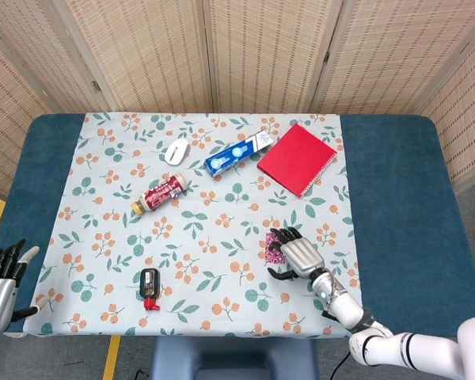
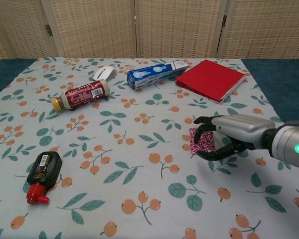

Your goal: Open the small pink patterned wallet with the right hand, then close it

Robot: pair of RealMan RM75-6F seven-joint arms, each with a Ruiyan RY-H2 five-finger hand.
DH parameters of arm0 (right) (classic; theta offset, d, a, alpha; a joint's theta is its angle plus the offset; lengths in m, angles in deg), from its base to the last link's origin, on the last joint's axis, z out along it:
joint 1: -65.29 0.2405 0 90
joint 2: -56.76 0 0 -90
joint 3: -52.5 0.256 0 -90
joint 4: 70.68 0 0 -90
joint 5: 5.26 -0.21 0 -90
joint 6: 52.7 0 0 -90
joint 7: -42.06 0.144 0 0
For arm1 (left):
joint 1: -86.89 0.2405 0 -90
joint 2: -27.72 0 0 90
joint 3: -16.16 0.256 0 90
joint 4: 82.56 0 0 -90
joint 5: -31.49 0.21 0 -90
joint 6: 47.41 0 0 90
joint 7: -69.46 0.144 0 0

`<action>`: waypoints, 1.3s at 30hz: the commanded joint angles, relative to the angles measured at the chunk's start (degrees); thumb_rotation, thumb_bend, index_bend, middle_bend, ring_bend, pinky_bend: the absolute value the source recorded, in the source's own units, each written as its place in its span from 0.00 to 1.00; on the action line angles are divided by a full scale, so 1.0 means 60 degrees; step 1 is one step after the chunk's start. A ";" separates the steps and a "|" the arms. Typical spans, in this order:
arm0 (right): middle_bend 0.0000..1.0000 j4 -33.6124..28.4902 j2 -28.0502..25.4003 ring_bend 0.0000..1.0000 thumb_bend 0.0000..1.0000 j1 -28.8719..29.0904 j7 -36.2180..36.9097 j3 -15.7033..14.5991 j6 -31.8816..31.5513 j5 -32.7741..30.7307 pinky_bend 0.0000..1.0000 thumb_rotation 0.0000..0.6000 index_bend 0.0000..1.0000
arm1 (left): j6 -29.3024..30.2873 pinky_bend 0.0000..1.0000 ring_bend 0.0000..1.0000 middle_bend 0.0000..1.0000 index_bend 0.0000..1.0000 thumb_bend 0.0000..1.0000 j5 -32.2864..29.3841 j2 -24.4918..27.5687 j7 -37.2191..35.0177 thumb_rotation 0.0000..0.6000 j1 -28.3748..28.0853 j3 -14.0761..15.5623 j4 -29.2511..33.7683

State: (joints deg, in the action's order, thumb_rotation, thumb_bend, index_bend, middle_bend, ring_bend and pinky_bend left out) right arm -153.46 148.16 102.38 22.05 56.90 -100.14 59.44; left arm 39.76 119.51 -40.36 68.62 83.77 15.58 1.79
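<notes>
The small pink wallet (image 2: 201, 141) lies flat on the flowered cloth of the surface (image 1: 222, 229), toward the front right. The right hand (image 2: 228, 135) is placed over its right side, with the fingers (image 2: 203, 122) curled over the top edge and the thumb low by the bottom edge. It cannot be told whether the wallet is really pinched or only touched. It looks shut, so the opening step is judged to be just starting.

To do this step well, the top flap should be caught by the fingertips while the bottom part is kept down on the cloth. The flap should be lifted slowly. If it is pulled too fast, the whole wallet may slide or be picked up instead of opened. The wallet is thin and light, so a soft touch is needed.

The left hand (image 1: 0, 279) is seen far away at the front left corner, with its fingers spread and nothing held.

Other things are well apart from the wallet. A red notebook (image 2: 212, 79), a blue toothpaste box (image 2: 153, 73), a white mouse (image 2: 104, 72) and a red bottle (image 2: 80, 94) lie farther back. A small black bottle with a red cap (image 2: 41, 177) lies at the front left. Nothing is seen in the way.
</notes>
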 commanded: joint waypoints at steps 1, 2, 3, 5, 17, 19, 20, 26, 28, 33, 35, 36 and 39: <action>0.06 0.0011 -0.0050 0.00 0.41 -0.0032 0.0013 -0.0054 -0.0006 -0.0058 0.00 0.38 0.26 | 0.0004 0.00 0.06 0.00 0.15 0.21 0.0003 -0.0007 -0.0017 1.00 0.0007 0.0004 -0.0004; 0.06 0.0021 -0.0077 0.00 0.41 -0.0049 0.0010 -0.0084 -0.0009 -0.0084 0.00 0.38 0.26 | 0.0013 0.00 0.06 0.00 0.15 0.21 0.0012 -0.0011 -0.0027 1.00 0.0010 0.0006 -0.0006; 0.06 0.0014 -0.0110 0.00 0.41 -0.0075 0.0015 -0.0116 -0.0039 -0.0087 0.00 0.38 0.26 | 0.0031 0.00 0.06 0.00 0.15 0.21 0.0027 -0.0017 -0.0038 1.00 0.0017 0.0010 -0.0011; 0.06 -0.0021 -0.0183 0.00 0.41 -0.0152 0.0066 -0.0174 -0.0137 -0.0049 0.00 0.38 0.26 | 0.0052 0.00 0.06 0.00 0.15 0.21 0.0042 -0.0024 -0.0043 1.00 0.0029 0.0018 -0.0019; 0.06 -0.0414 -0.1067 0.00 0.41 -0.0827 0.0406 -0.0559 -0.0838 0.0130 0.00 0.38 0.26 | 0.0136 0.00 0.06 0.00 0.14 0.21 0.0126 0.0028 -0.0046 1.00 0.0090 0.0066 0.0090; 0.06 -0.0533 -0.1243 0.00 0.41 -0.0921 0.0383 -0.0593 -0.0949 0.0119 0.00 0.38 0.26 | 0.0120 0.00 0.06 0.00 0.15 0.21 0.0116 0.0032 -0.0051 1.00 0.0092 0.0070 0.0091; 0.06 -0.0577 -0.1306 0.00 0.41 -0.0954 0.0381 -0.0594 -0.0996 0.0117 0.00 0.38 0.26 | 0.0105 0.00 0.06 0.00 0.15 0.21 0.0107 0.0032 -0.0047 1.00 0.0089 0.0069 0.0093; 0.06 -0.0755 -0.1260 0.00 0.41 -0.0891 0.0404 -0.0598 -0.0892 0.0320 0.00 0.38 0.26 | 0.0080 0.00 0.06 0.00 0.15 0.21 0.0148 0.0021 -0.0036 1.00 0.0058 0.0067 0.0128; 0.06 -0.0703 -0.1125 0.00 0.41 -0.0820 0.0361 -0.0589 -0.0797 0.0356 0.00 0.38 0.26 | 0.0080 0.00 0.06 0.00 0.15 0.21 0.0148 0.0031 -0.0047 1.00 0.0062 0.0069 0.0125; 0.06 -0.0452 -0.0793 0.00 0.41 -0.0661 0.0330 -0.0483 -0.0597 0.0306 0.00 0.38 0.26 | 0.0066 0.00 0.06 0.00 0.15 0.21 0.0079 0.0046 -0.0079 1.00 0.0091 0.0065 0.0087; 0.06 -0.0405 -0.0719 0.00 0.41 -0.0617 0.0329 -0.0448 -0.0557 0.0303 0.00 0.38 0.26 | 0.0071 0.00 0.06 0.00 0.15 0.21 0.0075 0.0042 -0.0101 1.00 0.0103 0.0071 0.0071; 0.06 -0.0391 -0.0688 0.00 0.41 -0.0597 0.0330 -0.0436 -0.0543 0.0314 0.00 0.38 0.26 | 0.0075 0.00 0.06 0.00 0.15 0.21 0.0074 0.0040 -0.0120 1.00 0.0112 0.0075 0.0056; 0.06 -0.0363 -0.0638 0.00 0.41 -0.0568 0.0319 -0.0405 -0.0546 0.0325 0.00 0.38 0.26 | 0.0074 0.00 0.06 0.00 0.15 0.21 0.0056 0.0031 -0.0156 1.00 0.0124 0.0074 0.0019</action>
State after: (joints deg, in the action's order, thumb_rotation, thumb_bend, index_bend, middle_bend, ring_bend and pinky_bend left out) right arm -155.65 144.33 98.95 23.97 54.46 -103.41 61.38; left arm 40.21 119.85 -40.17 67.68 84.51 16.03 1.89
